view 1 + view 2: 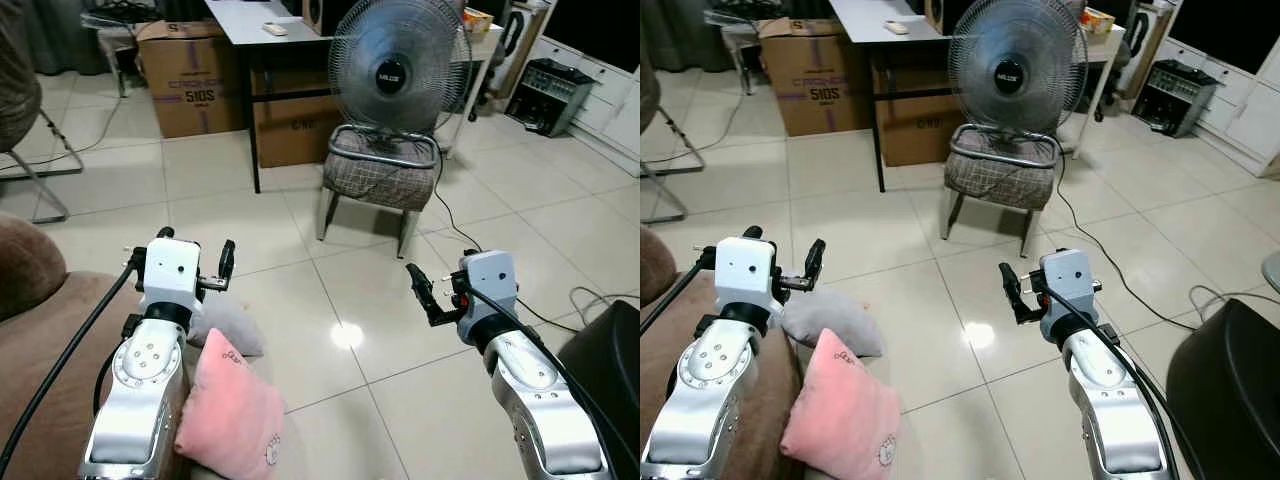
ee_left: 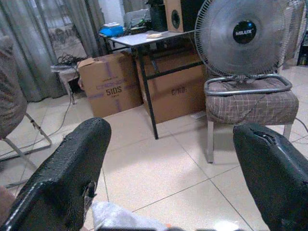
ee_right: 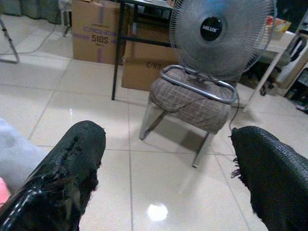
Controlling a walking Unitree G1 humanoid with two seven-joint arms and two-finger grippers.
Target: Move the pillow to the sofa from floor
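Note:
A pink pillow (image 1: 232, 412) stands on edge against the front of the brown sofa (image 1: 35, 345), close to my left arm. A grey pillow (image 1: 236, 326) lies on the tiled floor just beyond it, under my left gripper (image 1: 200, 256). That gripper is raised above the grey pillow, open and holding nothing; the grey pillow's edge (image 2: 120, 219) shows between its fingers. To the right, my right gripper (image 1: 424, 290) hovers over bare tiles, also open and holding nothing. The grey pillow (image 3: 14, 154) lies off to its side.
A fan (image 1: 400, 65) stands on a padded stool (image 1: 380, 178) ahead, its cable (image 1: 455, 225) trailing across the floor. Behind are cardboard boxes (image 1: 195, 85) and a black-legged table (image 1: 255, 30). A black object (image 1: 610, 370) sits at the near right.

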